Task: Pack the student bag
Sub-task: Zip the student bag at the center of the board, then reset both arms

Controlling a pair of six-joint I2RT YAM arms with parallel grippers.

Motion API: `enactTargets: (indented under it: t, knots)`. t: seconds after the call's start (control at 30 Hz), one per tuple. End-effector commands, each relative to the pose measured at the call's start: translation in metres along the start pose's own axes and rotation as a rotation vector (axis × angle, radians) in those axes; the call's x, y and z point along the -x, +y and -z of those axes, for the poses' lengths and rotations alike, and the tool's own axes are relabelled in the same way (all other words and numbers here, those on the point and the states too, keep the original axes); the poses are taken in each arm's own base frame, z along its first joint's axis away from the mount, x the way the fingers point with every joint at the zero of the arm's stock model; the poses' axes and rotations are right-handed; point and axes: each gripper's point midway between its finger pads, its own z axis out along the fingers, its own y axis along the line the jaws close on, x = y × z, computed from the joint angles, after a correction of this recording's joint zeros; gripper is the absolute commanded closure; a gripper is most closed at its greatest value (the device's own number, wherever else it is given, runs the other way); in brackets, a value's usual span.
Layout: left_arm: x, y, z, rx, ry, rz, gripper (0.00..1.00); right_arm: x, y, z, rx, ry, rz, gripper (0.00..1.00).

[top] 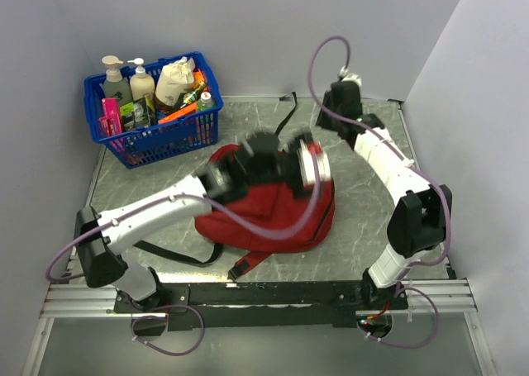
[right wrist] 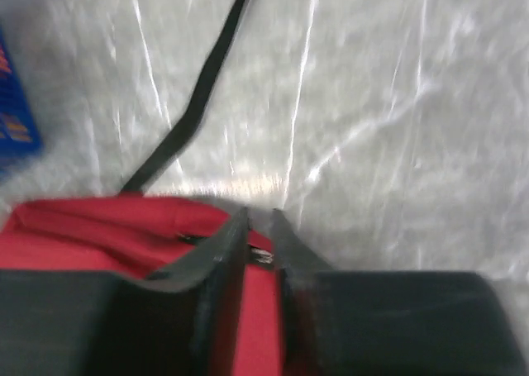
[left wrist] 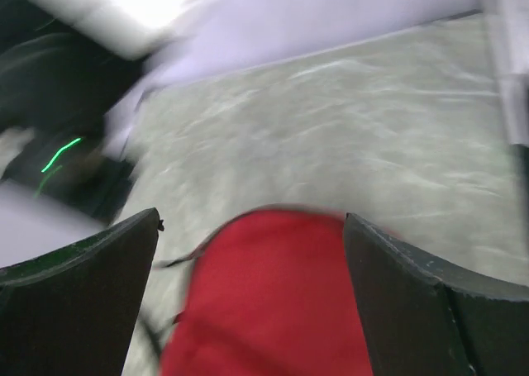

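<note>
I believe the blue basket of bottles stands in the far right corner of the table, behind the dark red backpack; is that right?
Not quite: the blue basket stands in the far left corner of the table, behind the dark red backpack, as the top external view shows.

Inventory on counter (top: pixel 355 207), qty 1:
- student bag (top: pixel 273 219): 1
- blue basket (top: pixel 165 140): 1
- pump bottles (top: pixel 113 78) in basket: 2
- cream pouch (top: pixel 173 83) in basket: 1
- smaller packs (top: pixel 110 116) in basket: several, exact count not readable
- black straps (top: pixel 285 116) trailing from bag: 2 countable
- arms (top: pixel 157 207): 2
- grippers: 2, namely left gripper (left wrist: pixel 250 223) and right gripper (right wrist: pixel 260 215)
</note>
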Motion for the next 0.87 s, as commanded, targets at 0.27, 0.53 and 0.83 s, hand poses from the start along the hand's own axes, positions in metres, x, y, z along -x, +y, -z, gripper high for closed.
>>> enactTargets:
  t: [0.27, 0.53, 0.83]
  knots:
    - [-0.021, 0.147, 0.152, 0.345, 0.308, 0.269, 0.04, 0.027, 0.02, 0.073, 0.264, -0.053, -0.082, 0.0]
    - [-0.086, 0.159, 0.248, 0.627, 0.459, 0.527, 0.04, -0.049, 0.015, 0.112, 0.37, -0.014, -0.027, 0.0]
    - [-0.175, 0.105, 0.292, 0.756, 0.39, 0.716, 0.04, -0.059, 0.003, 0.136, 0.348, -0.067, 0.034, 0.0]
